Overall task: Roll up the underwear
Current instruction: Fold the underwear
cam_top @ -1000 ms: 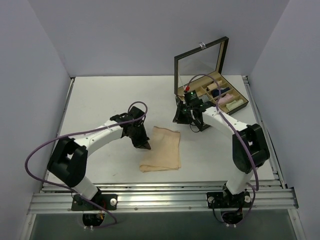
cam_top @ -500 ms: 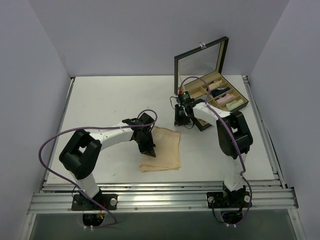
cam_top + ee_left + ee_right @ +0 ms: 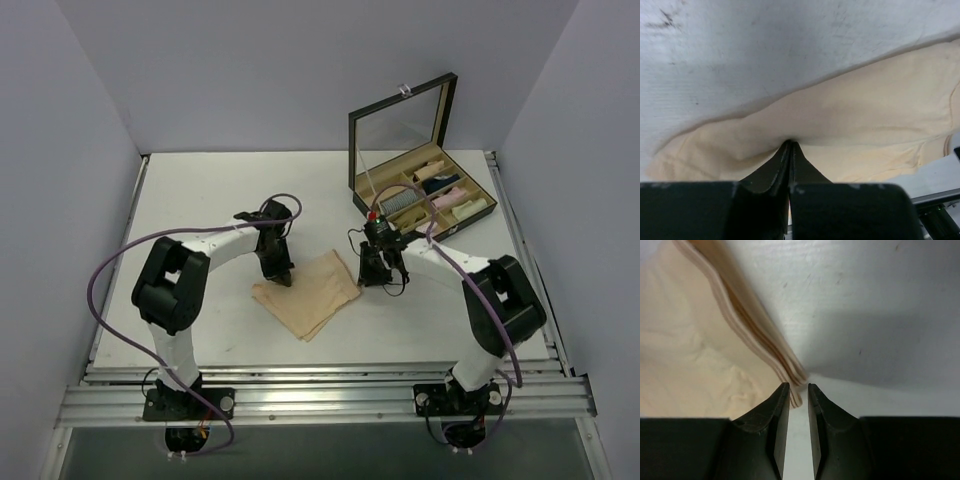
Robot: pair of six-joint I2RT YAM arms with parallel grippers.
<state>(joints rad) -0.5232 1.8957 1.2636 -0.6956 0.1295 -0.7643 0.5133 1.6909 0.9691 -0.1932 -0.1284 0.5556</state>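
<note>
walls (image 3: 250, 70): pale lilac | table (image 3: 200, 190): white, scuffed | light: even

the pale peach underwear (image 3: 305, 295) lies folded flat, angled like a diamond, its edges layered.

A white table (image 3: 200, 200) carries the underwear (image 3: 308, 295), lying flat near its middle, and an open compartmented box (image 3: 402, 128) toward the far right
</note>
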